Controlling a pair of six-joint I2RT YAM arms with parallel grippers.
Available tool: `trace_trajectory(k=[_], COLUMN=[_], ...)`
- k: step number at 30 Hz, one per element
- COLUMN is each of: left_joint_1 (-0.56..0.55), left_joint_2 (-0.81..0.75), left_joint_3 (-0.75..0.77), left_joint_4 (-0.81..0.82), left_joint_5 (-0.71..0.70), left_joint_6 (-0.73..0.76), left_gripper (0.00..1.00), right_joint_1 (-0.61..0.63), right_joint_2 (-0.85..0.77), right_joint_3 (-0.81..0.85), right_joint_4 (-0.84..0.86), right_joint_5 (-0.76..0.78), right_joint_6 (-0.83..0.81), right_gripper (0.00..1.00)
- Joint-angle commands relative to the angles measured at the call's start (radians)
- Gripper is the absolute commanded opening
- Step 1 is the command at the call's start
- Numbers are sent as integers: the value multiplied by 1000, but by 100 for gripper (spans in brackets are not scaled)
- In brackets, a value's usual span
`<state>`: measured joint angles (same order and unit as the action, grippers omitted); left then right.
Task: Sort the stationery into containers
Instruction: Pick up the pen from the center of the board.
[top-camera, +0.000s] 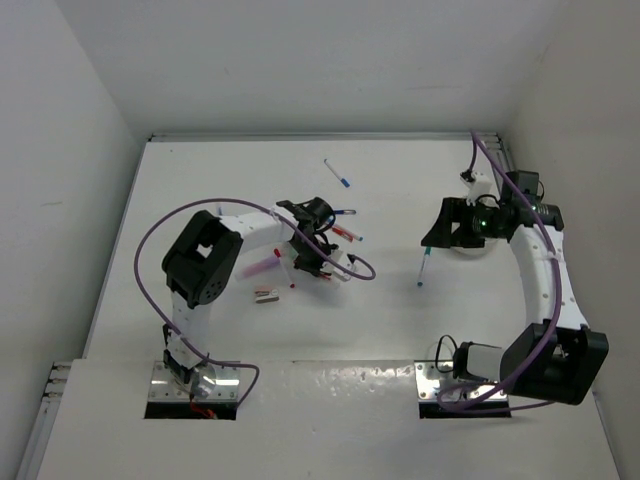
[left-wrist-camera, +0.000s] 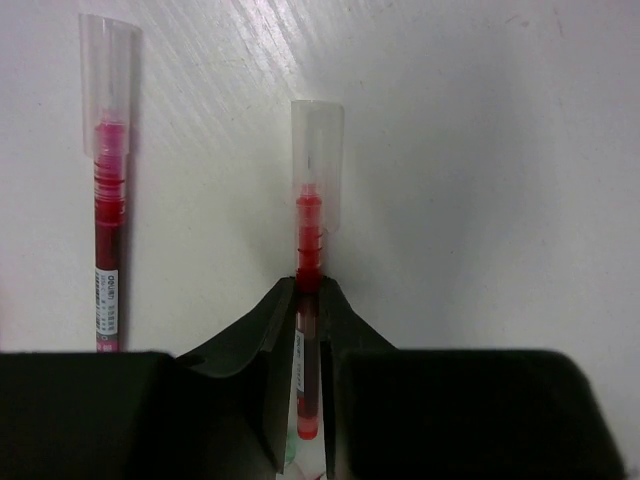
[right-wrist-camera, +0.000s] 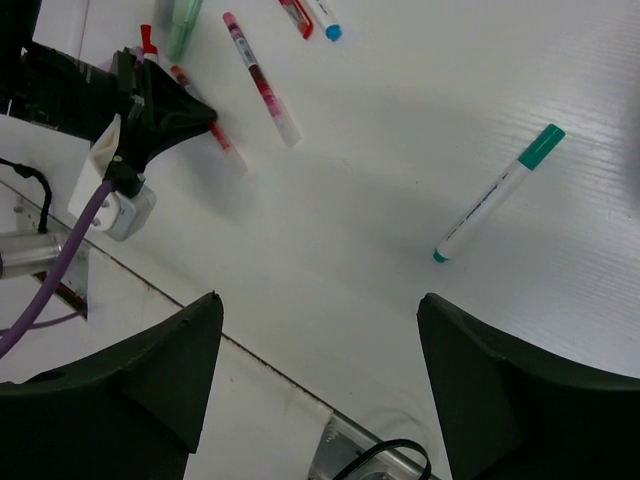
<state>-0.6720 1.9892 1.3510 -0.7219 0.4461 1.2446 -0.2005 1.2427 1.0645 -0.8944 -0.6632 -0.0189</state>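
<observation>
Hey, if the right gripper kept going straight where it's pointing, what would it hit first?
Likely bare table: the right gripper is open, and the teal-capped pen lies off to the side, though depth is unclear.

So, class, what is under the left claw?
A red pen sits in the left claw, clear cap poking out; its barrel is mostly visible.
</observation>
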Motion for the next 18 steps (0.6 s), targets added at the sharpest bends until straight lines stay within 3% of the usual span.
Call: trace_trajectory(k=[1,7,10,13,16,18], left_joint_1=[-18,-23,0,32,41,32], left_joint_2=[13,-78,-148,-239,-352,-409], left_joint_3=[-41,-85,-50,-44,-104,-122], left_joint_4=[-25,113,183,347,598,683], left_joint_5=[-24,77,199,319,315,290], left_joint_6=[-5,-190,-393,-787,-1120,-1218], left_gripper=[17,2,0,0,0,0], right_joint_1=[13,45,65,87,119,142], right_joint_2=[0,-52,-100,-132,-144,-144], right_joint_3=[40,23,20,31,45,26], right_joint_4=[0,34,63,92,133,172], right_joint_5=[-33,-58,-65,-87,-99,-104], right_joint_6=[-4,51,85,135,212,285], right_gripper=[77,78,83,87,90,90])
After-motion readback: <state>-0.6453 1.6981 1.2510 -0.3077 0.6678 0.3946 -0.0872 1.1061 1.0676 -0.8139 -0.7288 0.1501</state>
